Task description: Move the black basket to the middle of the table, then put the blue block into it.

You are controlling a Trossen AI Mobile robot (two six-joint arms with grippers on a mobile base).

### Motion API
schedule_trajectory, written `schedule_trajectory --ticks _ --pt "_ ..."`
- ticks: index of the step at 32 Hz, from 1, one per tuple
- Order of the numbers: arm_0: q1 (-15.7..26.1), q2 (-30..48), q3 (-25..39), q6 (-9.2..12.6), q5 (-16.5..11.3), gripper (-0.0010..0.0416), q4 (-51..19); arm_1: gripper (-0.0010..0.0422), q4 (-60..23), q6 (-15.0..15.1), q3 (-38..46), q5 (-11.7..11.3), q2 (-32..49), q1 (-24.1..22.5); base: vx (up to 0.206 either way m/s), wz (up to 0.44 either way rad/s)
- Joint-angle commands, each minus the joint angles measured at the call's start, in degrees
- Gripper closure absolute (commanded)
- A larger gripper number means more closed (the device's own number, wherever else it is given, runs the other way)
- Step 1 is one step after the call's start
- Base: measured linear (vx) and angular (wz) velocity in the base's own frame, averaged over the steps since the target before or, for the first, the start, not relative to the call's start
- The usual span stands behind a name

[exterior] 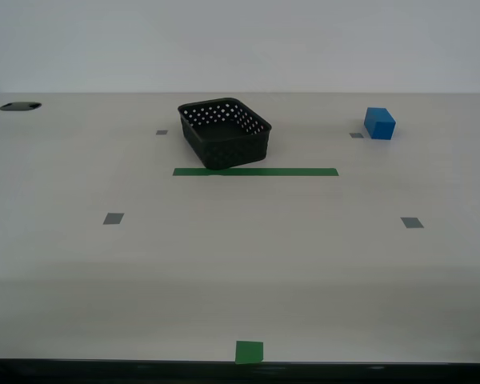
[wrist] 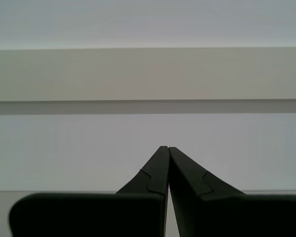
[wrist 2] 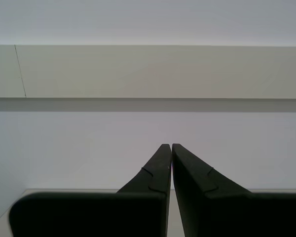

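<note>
The black basket [exterior: 224, 133] stands on the off-white table [exterior: 240, 264], just behind the left end of a green tape strip [exterior: 256, 171], a little left of centre in the exterior view. The blue block [exterior: 379, 123] sits far back on the exterior view's right, apart from the basket. No arm shows in the exterior view. My first gripper [wrist: 167, 148] is shut with nothing between its fingers and faces a plain wall. My second gripper [wrist 2: 171, 145] is also shut and empty, facing the wall. Neither wrist view shows the basket or block.
Small grey tape squares lie on the table [exterior: 113, 218] [exterior: 412, 222] [exterior: 162, 132] [exterior: 356, 134]. A green square [exterior: 250, 351] sits at the near edge. A dark cable hole [exterior: 20, 106] is at the back left corner.
</note>
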Motion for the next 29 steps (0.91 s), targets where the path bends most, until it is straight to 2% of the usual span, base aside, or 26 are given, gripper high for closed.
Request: schedule_trajectory --ticks 1,10,13,15,17,19,20,23,25,26,29 --pt "0.0 0.0 0.0 0.0 0.0 0.0405 0.1 0.0412 0.2 0.1 0.0 0.1 0.0 0.0 0.000 0.000" --pt "0.0 0.0 0.0 0.0 0.0 0.0405 0.2 0.0412 0.3 -0.1 0.0 0.1 0.0 0.0 0.000 0.000" --pt "0.0 0.0 0.0 0.0 0.0 0.0405 0.2 0.0412 0.2 -2.5 0.3 1.0 0.0 0.0 0.000 0.000" --pt "0.0 0.0 0.0 0.1 0.0 0.0405 0.1 0.0412 -1.0 -10.2 1.0 3.0 0.0 0.0 0.000 0.000" --pt "0.0 0.0 0.0 1.1 0.0 0.0405 0.0 0.0412 -9.7 -21.1 3.7 6.3 0.5 -0.2 0.000 0.000" --pt "0.1 0.0 0.0 2.6 0.0 0.0405 -0.3 0.0412 -18.8 -26.9 6.3 6.4 1.8 -0.9 0.000 0.000" --pt "0.1 0.0 0.0 3.6 0.0 0.0405 -0.5 0.0412 -22.7 -28.0 7.5 6.4 2.8 -1.3 0.000 0.000" --pt "0.1 0.0 0.0 6.8 0.0 0.0405 -2.2 0.0412 -31.2 -27.6 10.8 7.1 7.4 -3.6 0.000 0.000" --pt "0.2 0.0 0.0 8.4 -0.1 0.0405 -3.2 0.0412 -32.5 -27.6 12.2 8.0 10.3 -5.1 0.000 0.000" --pt "0.3 0.0 0.0 9.0 -0.1 0.0405 -3.8 0.0412 -32.5 -27.4 13.1 9.0 12.7 -6.3 0.000 0.000" --pt "0.4 0.0 0.0 9.0 -0.1 0.0405 -4.9 0.0412 -33.5 -26.1 16.3 10.1 17.9 -9.0 0.000 0.000"
